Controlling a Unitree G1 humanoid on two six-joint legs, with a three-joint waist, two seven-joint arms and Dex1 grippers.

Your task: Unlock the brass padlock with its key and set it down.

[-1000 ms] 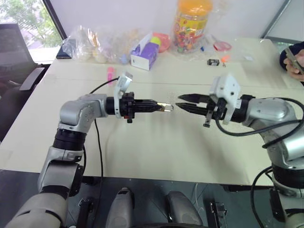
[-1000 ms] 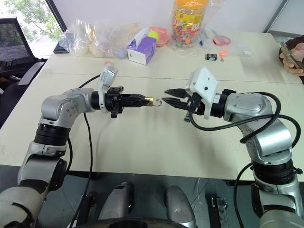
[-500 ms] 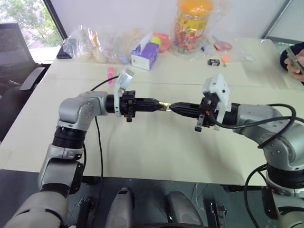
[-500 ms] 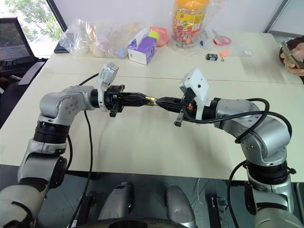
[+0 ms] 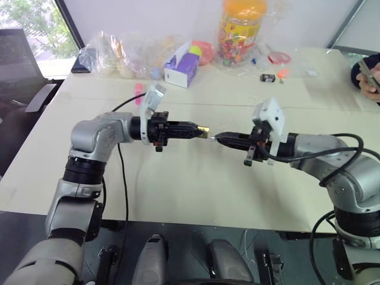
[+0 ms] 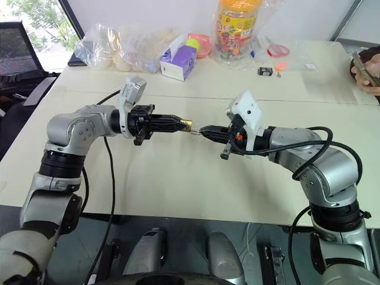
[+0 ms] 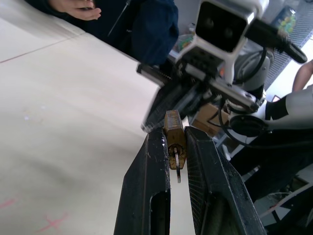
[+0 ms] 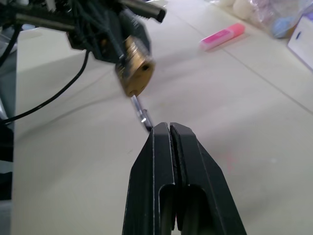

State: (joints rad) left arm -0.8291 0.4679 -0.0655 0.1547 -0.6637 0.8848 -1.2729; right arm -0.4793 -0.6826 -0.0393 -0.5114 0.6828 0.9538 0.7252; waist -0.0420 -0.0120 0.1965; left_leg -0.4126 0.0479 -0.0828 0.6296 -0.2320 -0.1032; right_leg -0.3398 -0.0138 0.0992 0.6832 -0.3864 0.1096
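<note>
The brass padlock point(image 5: 202, 128) hangs above the table point(image 5: 178, 178), pinched between the fingers of my left gripper point(image 5: 199, 129), which points level toward the right. The left wrist view shows the padlock point(image 7: 174, 139) wedged between the two fingers point(image 7: 151, 166). A thin silvery sliver point(image 8: 141, 111) runs from the padlock point(image 8: 136, 73) to the tips of my right gripper point(image 8: 168, 126), which is shut. I cannot tell whether that sliver is the key or the shackle. The right gripper point(image 5: 218, 138) faces the left one tip to tip.
A pink marker point(image 5: 138, 90) lies behind my left arm. Further back are a purple tissue box point(image 5: 178, 70), plastic bags point(image 5: 113, 56), a sweets jar point(image 5: 240, 29) and a small black-and-silver object point(image 5: 266, 77). A person's hand point(image 5: 369, 74) shows at the far right edge.
My right gripper has come in leftward and a little lower, rolling as it went. Its tips now meet the silvery piece at the padlock. The left gripper has risen slightly.
</note>
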